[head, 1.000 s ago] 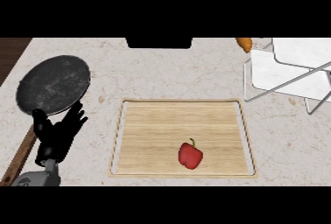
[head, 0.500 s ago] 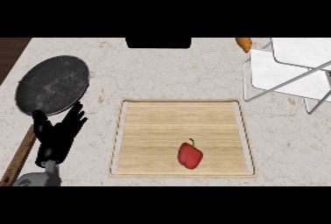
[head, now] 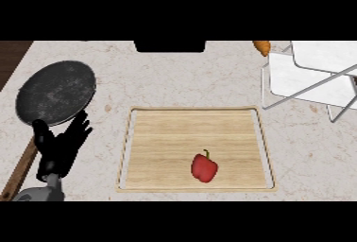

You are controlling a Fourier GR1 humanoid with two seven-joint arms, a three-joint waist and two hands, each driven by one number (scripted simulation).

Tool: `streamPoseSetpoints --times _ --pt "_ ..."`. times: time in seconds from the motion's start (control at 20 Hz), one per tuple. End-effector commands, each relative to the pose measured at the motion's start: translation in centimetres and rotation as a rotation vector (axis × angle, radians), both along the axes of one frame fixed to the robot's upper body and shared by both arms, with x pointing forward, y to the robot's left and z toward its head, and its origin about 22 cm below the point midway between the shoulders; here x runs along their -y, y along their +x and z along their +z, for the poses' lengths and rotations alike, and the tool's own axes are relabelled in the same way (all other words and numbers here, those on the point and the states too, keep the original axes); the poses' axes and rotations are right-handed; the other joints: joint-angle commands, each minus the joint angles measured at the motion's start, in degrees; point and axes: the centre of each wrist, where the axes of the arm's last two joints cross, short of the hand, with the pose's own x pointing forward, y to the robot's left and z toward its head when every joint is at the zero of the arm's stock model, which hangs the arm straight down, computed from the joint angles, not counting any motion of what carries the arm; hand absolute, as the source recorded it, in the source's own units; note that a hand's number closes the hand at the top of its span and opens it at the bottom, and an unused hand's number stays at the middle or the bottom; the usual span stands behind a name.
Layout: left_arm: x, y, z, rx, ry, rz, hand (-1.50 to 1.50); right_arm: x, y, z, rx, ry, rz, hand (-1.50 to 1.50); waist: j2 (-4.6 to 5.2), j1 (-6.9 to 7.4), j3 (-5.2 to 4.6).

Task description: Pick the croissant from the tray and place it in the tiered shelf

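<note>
Head view, the only one.

- Tray [head: 195, 118]: wooden, mid-counter. It holds one red bell pepper [head: 204, 167], lying near its front edge. No croissant shows on it.
- Tiered shelf [head: 307, 82]: white panels on a wire frame, far right, partly cut off.
- Small orange-brown thing [head: 261, 47] at the top edge, just beside the shelf's left corner. It is too cropped to say whether it is the croissant, or whether it rests on the shelf.
- Left hand [head: 63, 146]: open, fingers up, holding nothing, resting left of the tray by the dark pan [head: 55, 92].
- Right hand: out of view.

Judgement: the pepper is not the task's thing, so settle what the orange piece is before any reach. The shelf stands on the right, well apart from the left hand, so the right side looks better placed. Mind the wire struts on approach.
</note>
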Motion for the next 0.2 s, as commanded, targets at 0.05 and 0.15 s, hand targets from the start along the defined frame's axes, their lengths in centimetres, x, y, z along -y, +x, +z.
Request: streamPoseSetpoints --times 0.05,0.15 --pt "1.2 0.8 0.4 -0.034 0.003 -0.012 0.0 3.1 -3.6 0.2 0.006 0.018 0.042 -1.5 0.21 0.15 -0.14" --pt "-1.7 -1.1 -1.9 -0.038 -0.003 0.011 0.0 4.8 -6.2 0.2 0.014 0.007 0.041 -1.5 0.24 -0.07 -0.16"
